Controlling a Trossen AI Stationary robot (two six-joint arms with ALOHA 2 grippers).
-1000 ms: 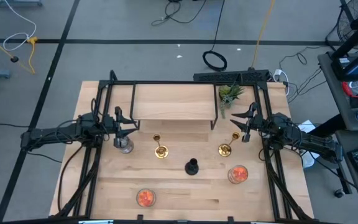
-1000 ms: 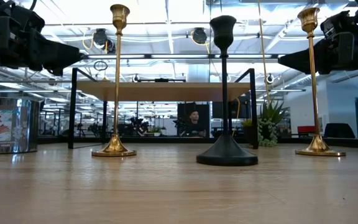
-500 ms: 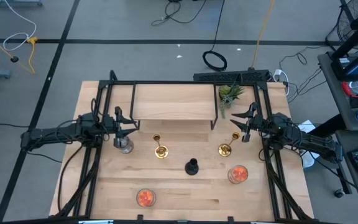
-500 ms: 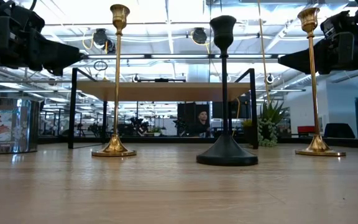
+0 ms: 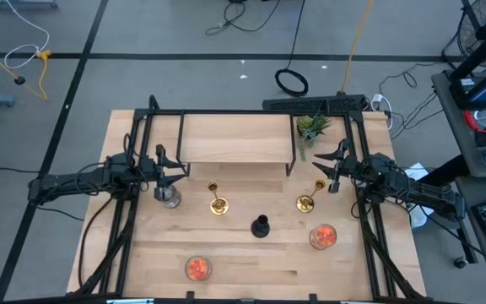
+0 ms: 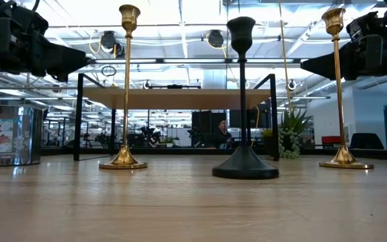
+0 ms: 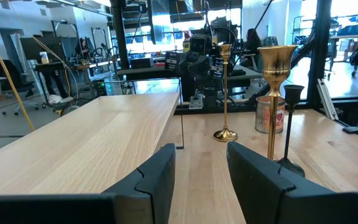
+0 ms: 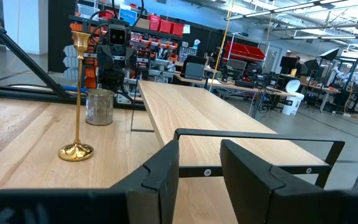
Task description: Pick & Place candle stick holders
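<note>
I am working at a light wooden table [image 5: 234, 257] filling the lower middle of the high view. Two slim shiny gold candlesticks [image 5: 217, 203] [image 5: 307, 200] are standing on it mid-frame, a shorter black candlestick [image 5: 261, 225] just below between them. A silver tin can [image 5: 169, 197] is sitting at left. Two orange-filled glass jars [image 5: 197, 268] [image 5: 323, 236] are resting lower down. A raised wooden shelf on a black frame [image 5: 236, 138] and a small green potted plant [image 5: 311, 128] are occupying the upper part.

Robotics lab, workbenches [image 8: 241, 84], floor cables [image 5: 292, 81]

gold candlestick [image 5: 216, 203] upright | gold candlestick [image 5: 307, 201] upright | black candlestick [image 5: 261, 225] upright
</note>
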